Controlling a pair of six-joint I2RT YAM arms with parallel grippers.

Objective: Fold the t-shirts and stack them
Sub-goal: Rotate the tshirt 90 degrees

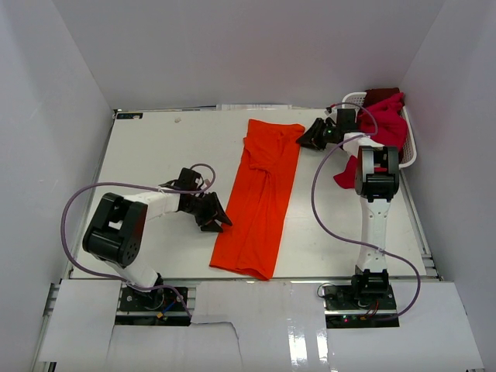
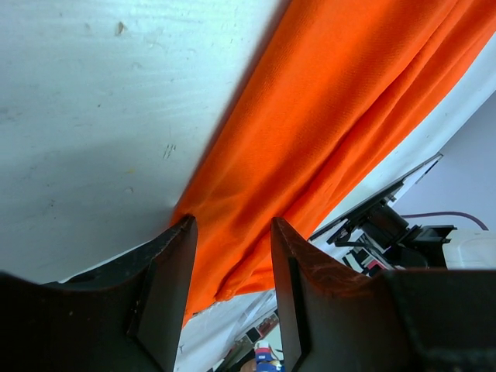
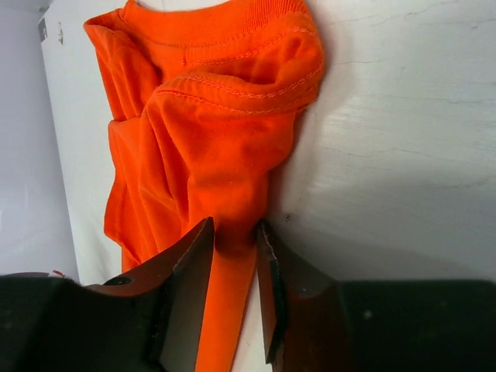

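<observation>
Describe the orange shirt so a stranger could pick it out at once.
On the white table, look along the middle. The orange t-shirt lies there as a long narrow band running from far to near. Unlike the crimson t-shirts heaped in the white lattice basket at the far right corner, it is bright orange and spread on the tabletop.

no text, brand, number or sign can be read in any view. a small dark tag point(image 1: 129, 115) sits at the far left corner of the surface point(image 1: 155, 155), but its print is too small to make out. the orange t-shirt point(image 3: 209, 139) shows only plain cloth and stitching along its neckband, nothing legible.
</observation>
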